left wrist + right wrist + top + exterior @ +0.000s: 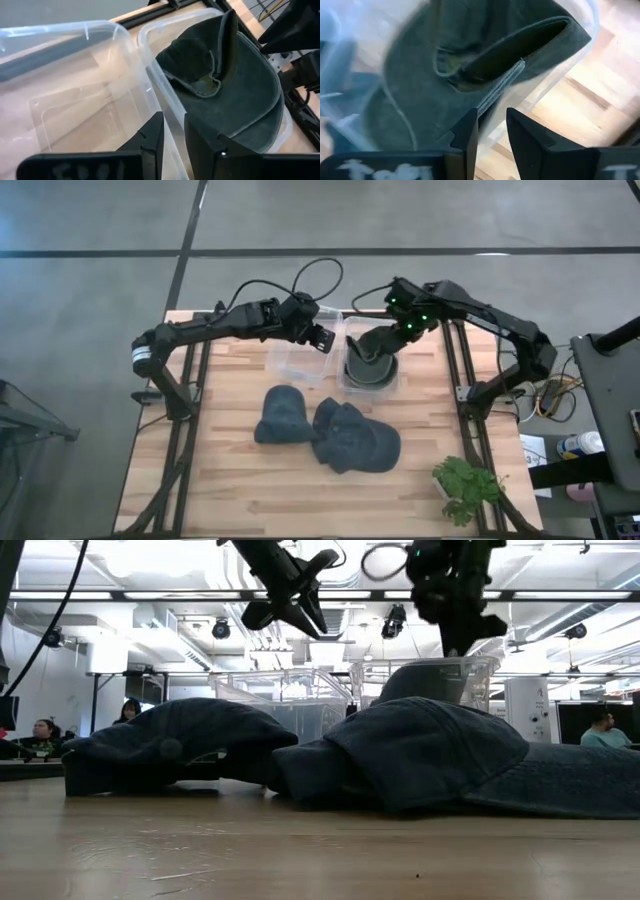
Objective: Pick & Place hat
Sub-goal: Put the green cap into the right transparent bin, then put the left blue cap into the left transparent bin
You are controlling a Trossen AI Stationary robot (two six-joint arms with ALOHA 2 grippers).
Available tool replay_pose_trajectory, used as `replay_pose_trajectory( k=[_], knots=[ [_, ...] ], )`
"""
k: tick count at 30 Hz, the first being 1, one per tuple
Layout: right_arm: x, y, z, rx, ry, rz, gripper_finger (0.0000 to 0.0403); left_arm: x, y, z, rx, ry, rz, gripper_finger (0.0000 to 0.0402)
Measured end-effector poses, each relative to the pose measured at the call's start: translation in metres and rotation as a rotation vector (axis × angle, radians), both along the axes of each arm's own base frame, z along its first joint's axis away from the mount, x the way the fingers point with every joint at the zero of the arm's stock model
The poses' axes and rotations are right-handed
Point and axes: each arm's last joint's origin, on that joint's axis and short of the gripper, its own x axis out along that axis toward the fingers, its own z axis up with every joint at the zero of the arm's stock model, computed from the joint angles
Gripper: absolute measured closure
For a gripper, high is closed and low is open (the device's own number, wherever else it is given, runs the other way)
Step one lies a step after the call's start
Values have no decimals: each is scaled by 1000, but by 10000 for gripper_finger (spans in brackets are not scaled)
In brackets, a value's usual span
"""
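Note:
A dark grey-green hat (368, 370) lies crumpled inside the right one of two clear plastic bins (342, 383), its brim (260, 95) curving along the bin's wall. My right gripper (491, 125) hangs open just above this hat, over the bin (462, 645). My left gripper (173, 132) hovers narrowly open above the touching rims of the two bins (322, 340), well above them in the low view (305, 605). The left bin (75, 100) holds nothing. More dark hats (283, 415) (355, 438) rest on the table, overlapping.
The two bins stand side by side at the table's far middle. The hats on the table (170, 745) (430, 755) fill its centre. A green plant (465, 485) sits at the near right corner. Bare wood lies along the near edge and the left side.

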Motion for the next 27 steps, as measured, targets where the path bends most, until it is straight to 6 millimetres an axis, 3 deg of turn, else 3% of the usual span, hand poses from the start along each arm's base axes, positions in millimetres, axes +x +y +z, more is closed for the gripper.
replay_pose_trajectory(
  k=[9, 16, 20, 27],
  knots=[
    [17, -10, -30, 77, 128, 63, 337, 2, 0, -6, -8, -15, 10, 333],
    [17, -10, -36, 103, 175, 105, 344, 2, 1, -6, 8, -14, -3, 333],
    [16, -9, -21, 70, 130, 111, 344, 3, 1, -5, 22, -21, -12, 333],
    [5, -4, 25, -49, 37, 113, 344, 0, 0, 0, 77, 7, -73, 333]
  ],
)
